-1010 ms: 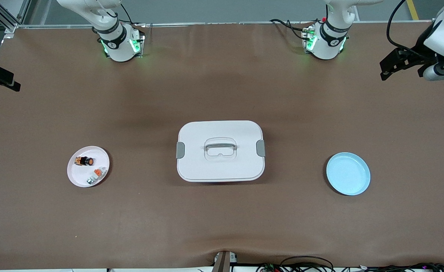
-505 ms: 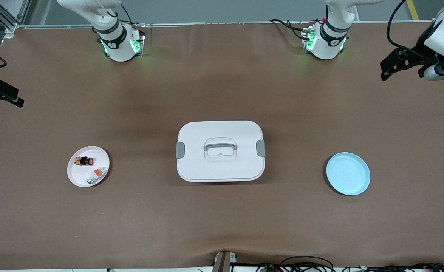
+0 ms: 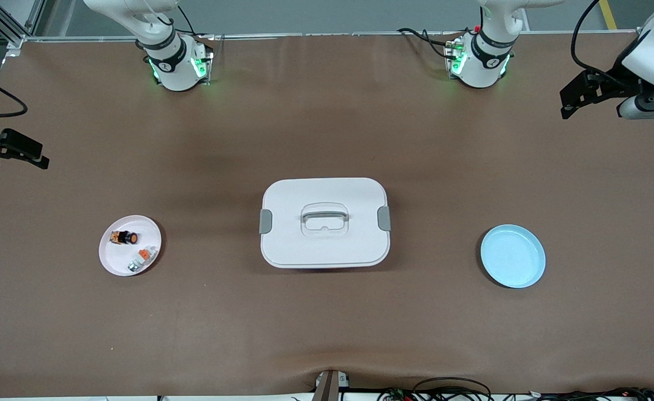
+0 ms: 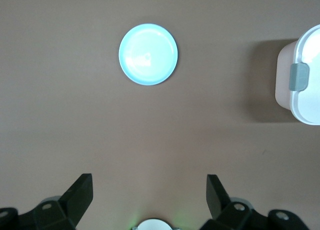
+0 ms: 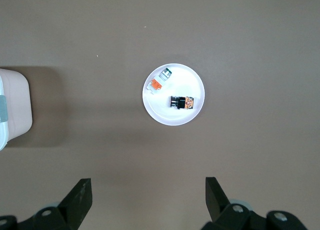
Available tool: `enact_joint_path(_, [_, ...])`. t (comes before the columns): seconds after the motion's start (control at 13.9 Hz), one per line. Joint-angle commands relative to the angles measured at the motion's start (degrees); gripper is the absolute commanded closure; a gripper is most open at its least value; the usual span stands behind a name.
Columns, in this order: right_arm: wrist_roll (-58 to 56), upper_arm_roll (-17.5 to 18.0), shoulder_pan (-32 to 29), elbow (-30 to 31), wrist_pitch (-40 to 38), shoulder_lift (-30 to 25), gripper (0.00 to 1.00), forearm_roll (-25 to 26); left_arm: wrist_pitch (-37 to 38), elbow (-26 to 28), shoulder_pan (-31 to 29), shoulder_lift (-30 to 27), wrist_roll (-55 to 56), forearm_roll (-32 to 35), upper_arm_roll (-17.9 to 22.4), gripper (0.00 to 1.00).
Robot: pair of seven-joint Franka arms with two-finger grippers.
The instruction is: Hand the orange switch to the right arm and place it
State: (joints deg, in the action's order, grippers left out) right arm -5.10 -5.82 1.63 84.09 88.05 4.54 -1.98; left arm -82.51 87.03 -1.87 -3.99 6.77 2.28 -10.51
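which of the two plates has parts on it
The pink-white plate toward the right arm's end: it holds the orange switch and a whitish piece. The blue plate is bare.

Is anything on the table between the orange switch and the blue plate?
Yes. The lidded white box sits mid-table between the pink plate holding the switch and the blue plate. Both hands, right and left, are open and high, near the table's ends.
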Motion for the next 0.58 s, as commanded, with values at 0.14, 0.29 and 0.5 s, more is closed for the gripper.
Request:
enact_joint_path(0.14, [-0.4, -0.2, 0.4, 1.0, -0.9, -4.0, 0.0, 1.5, -2.4, 1.0, -2.3, -0.6, -1.8, -1.2, -0.2, 0.0])
enact_joint_path(0.29, [-0.5, -0.4, 0.0, 1.2, -1.1, -4.1, 0.0, 1.5, -4.3, 3.6, -2.3, -1.9, -1.8, -1.1, -0.5, 0.0])
enact_joint_path(0.5, [-1.3, -0.6, 0.0, 1.3, -1.0, -4.1, 0.0, 1.6, -6.6, 6.2, -2.2, -3.7, -1.8, -1.1, -0.5, 0.0])
